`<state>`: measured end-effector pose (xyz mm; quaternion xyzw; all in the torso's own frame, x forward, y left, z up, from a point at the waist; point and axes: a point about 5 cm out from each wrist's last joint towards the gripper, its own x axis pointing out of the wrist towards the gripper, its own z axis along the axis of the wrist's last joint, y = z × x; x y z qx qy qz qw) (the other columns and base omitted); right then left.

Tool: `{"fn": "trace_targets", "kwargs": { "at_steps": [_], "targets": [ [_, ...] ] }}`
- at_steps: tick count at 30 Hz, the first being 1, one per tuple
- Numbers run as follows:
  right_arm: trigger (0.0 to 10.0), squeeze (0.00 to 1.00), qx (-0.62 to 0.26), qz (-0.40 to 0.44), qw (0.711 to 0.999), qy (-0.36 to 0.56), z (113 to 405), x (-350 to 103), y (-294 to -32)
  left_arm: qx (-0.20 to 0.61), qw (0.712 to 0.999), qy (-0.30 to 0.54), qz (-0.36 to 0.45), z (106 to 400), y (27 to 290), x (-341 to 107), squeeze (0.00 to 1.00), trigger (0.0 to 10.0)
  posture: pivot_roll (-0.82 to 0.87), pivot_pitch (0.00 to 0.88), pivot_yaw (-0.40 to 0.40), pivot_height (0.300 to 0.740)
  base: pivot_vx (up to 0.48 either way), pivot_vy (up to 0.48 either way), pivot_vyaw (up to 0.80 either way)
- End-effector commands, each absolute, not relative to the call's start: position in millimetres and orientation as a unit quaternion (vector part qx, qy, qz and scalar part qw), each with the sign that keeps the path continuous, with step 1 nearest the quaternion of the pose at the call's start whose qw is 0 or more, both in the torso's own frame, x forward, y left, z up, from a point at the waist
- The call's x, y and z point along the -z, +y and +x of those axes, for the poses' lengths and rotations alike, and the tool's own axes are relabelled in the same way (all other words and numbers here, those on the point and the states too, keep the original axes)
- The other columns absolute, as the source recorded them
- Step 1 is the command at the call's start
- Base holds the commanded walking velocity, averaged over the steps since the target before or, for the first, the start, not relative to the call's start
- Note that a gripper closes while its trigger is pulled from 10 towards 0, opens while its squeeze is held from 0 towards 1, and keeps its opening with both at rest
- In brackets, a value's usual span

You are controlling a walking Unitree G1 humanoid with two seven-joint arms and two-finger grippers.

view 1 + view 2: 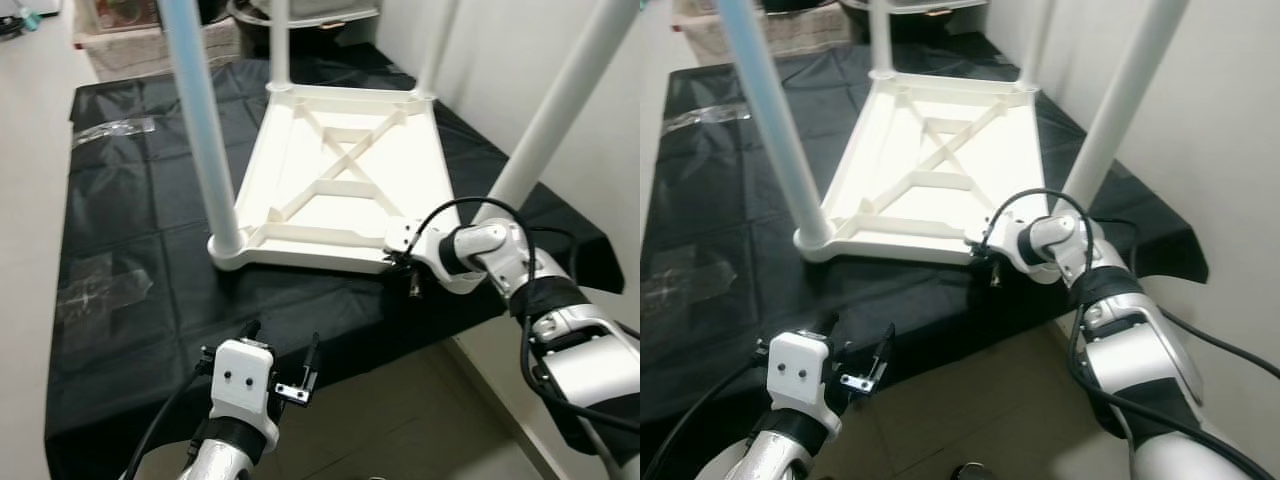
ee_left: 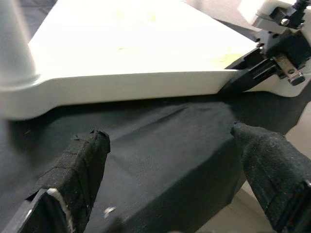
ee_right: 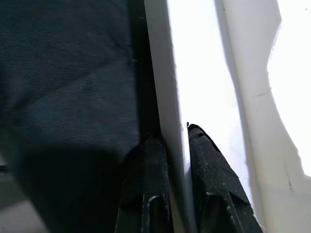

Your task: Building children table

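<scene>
On the black cloth (image 1: 130, 300) lay the white table (image 1: 345, 180), upside down, with four legs sticking up. In the left eye view, the right claw (image 1: 405, 262) was at the table's near edge, by the near right corner, and its arm reached in from the right. The left claw (image 1: 280, 365) hung in front of that same edge, apart from it, with its fingers spread wide and nothing between them. The table ran long and straight away from both claws. The right claw was the nearer one, touching the rim.

In the right eye view, a near leg (image 1: 775, 130) stood up past the left claw.

In the left wrist view, the table's edge lay just ahead of the wide fingers (image 2: 80, 170).

In the right wrist view, the two fingers (image 3: 211, 170) sat close together, pinching the thin white rim between them. I saw no boxes or bins holding parts
</scene>
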<state>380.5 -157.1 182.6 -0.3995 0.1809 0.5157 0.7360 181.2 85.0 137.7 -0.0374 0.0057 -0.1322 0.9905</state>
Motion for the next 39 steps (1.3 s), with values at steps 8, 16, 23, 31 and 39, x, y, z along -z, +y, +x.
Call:
{"fn": "trace_targets", "kwargs": {
  "at_steps": [8,16,23,31,39],
  "targets": [
    [0.0,0.00,-0.753,-0.323,0.554,0.145,351.6,-185.9,-93.9,0.140,0.990,0.006,-0.028,181.5,84.3,-133.9,0.00,10.0,0.08,0.095,-0.040,0.740,0.000,0.000,0.00],
    [0.0,0.00,-0.762,-0.322,0.549,0.121,348.3,-185.0,-88.3,0.142,0.990,0.010,-0.022,182.2,86.0,-130.1,0.00,10.0,0.08,0.087,-0.040,0.740,0.000,0.000,0.00],
    [10.0,0.00,-0.686,-0.373,0.611,0.131,359.7,-175.8,-82.1,0.142,0.990,0.009,-0.022,183.0,86.3,-129.4,0.00,10.0,0.08,0.087,-0.036,0.740,0.000,0.000,0.00],
    [10.0,0.00,-0.498,-0.372,0.755,0.211,385.0,-167.8,-73.8,0.140,0.990,0.014,-0.023,182.0,86.1,-127.8,0.00,10.0,0.07,0.096,-0.038,0.740,0.000,0.000,0.00],
    [10.0,0.00,-0.529,-0.359,0.751,0.165,381.9,-171.0,-62.8,0.141,0.990,0.014,-0.023,181.9,86.3,-127.3,0.00,10.0,0.07,0.097,-0.039,0.740,0.000,0.000,0.00]
  ]
}}
